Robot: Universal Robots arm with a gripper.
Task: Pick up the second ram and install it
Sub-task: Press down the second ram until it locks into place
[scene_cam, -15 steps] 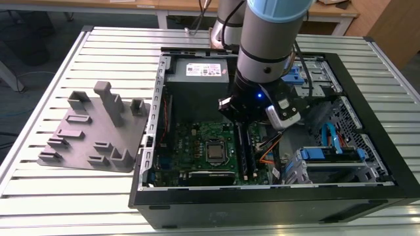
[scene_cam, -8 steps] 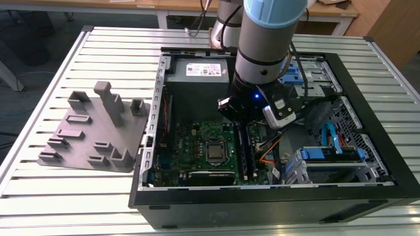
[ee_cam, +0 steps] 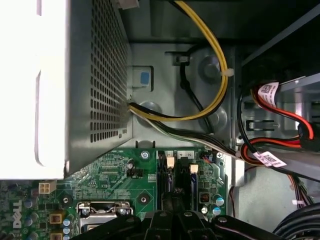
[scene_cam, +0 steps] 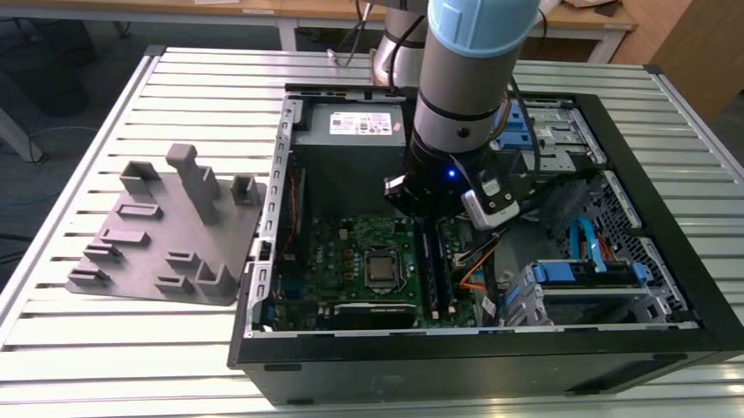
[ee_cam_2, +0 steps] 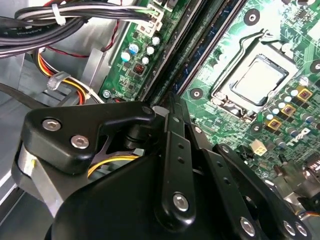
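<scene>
Counts first. You had one arm (scene_cam: 465, 78), one gripper (ee_cam_2: 172, 102), one open PC case (scene_cam: 651, 148) and one grey holder plate (scene_cam: 163, 235) on the slatted table (scene_cam: 209, 78). The plate sat by the table's edge at the exterior view's left, just beside the case wall. Inside the case:
- one motherboard (scene_cam: 348, 252)
- one CPU socket (ee_cam_2: 257, 80) near the board's middle
- one perforated power supply box (ee_cam: 95, 85) against the case's back wall
- two tan slot latches (ee_cam: 170, 161) at the ends of the long black memory slots (scene_cam: 440, 270)
- one yellow cable (ee_cam: 217, 65) looped over the case floor
- one black cable bundle (ee_cam_2: 75, 17)

The second ram (ee_cam: 169, 195) showed edge-on as a thin, dark, narrow strip. It ran in line with the slots along the board's edge on the drive-bay side. No label or chips could be made out from that angle.

The gripper was down inside the case, right over those slots. In both wrist views its fingers (ee_cam: 160, 216) were drawn in close on the stick's thin edge, clamped on it rather than spread. You could not tell whether the stick had seated in a slot or sat just above it.
</scene>
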